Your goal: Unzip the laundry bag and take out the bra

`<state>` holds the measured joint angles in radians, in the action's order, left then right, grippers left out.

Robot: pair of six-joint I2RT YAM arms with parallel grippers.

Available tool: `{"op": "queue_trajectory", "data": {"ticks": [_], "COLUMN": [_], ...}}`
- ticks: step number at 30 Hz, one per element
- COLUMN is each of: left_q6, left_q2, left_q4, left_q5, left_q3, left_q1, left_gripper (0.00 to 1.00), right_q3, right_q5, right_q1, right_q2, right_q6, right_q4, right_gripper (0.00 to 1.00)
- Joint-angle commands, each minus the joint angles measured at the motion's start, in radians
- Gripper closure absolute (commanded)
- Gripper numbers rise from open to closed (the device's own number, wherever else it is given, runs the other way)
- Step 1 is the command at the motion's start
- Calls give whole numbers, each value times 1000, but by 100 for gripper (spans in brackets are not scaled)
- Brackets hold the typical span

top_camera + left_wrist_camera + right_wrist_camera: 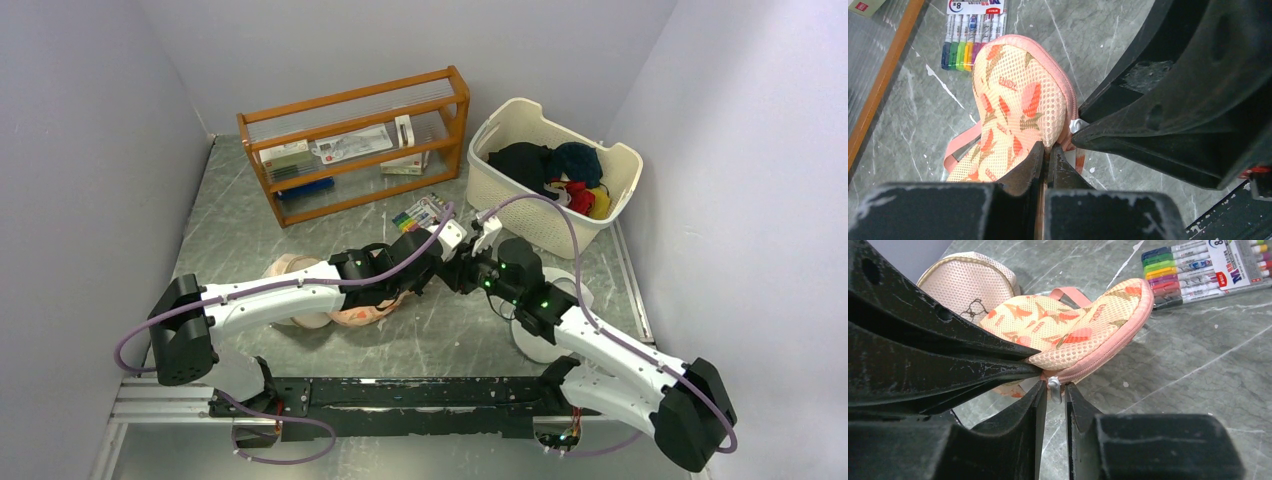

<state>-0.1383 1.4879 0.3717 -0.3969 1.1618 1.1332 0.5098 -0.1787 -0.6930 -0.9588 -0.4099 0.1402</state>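
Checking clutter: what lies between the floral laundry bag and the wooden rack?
A pack of coloured markers lies between the laundry bag and the wooden rack, seen in the top view.

A lab test booth: plain grey walls (90,120) enclose a marbled table (450,340).

The laundry bag (1018,100) is made of matt padded mesh cloth, bound in pink fabric. A smooth, glossy marbled surface is shown by the desk (1118,45). The right gripper (1055,390) is formed of scuffed matt black plastic, the rack (350,97) of varnished wood.
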Motion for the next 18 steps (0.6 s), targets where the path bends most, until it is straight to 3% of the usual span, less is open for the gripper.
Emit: {"op": "queue_trajectory", "data": {"ticks": [1,9,18], "left_q6": [-5,-4,-5], "left_q2": [3,-6,-12], "left_q4": [-4,-7,-9], "left_q5": [13,14,14], "left_q3": [21,16,15], "left_q1": [-4,-4,-4], "left_gripper": [93,93,93], "right_q3": [25,27,19], "right_q5": [21,13,-28], "right_q1": [10,13,15], "right_q2": [36,38,-13], "right_q6": [9,11,-15], "right_q4": [-26,-28,34], "right_gripper": [81,93,94]}}
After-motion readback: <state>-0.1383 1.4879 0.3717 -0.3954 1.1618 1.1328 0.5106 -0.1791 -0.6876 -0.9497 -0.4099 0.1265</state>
